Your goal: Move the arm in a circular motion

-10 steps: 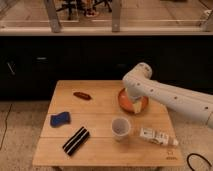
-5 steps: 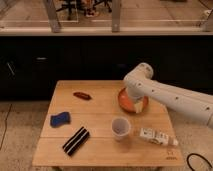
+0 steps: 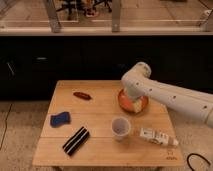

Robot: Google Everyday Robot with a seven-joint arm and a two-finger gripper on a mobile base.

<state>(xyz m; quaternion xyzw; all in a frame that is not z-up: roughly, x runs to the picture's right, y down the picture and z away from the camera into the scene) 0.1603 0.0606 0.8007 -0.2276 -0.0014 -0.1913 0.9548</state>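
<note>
The white arm (image 3: 170,97) reaches in from the right edge over the wooden table (image 3: 100,107). Its rounded joint (image 3: 137,76) sits above the table's back right part. From that joint the arm turns down, and the pale yellowish gripper (image 3: 131,103) hangs over or inside an orange bowl (image 3: 143,106). The arm partly hides the gripper, and I see nothing held in it.
A pale cup (image 3: 120,127) stands in front of the bowl. A white bottle (image 3: 157,137) lies at the front right. A blue sponge (image 3: 60,119), a black striped bar (image 3: 76,140) and a reddish-brown item (image 3: 81,95) lie to the left. Dark cabinets (image 3: 75,60) stand behind.
The arm's joint has stayed in place over the bowl. The objects on the table have not moved.
</note>
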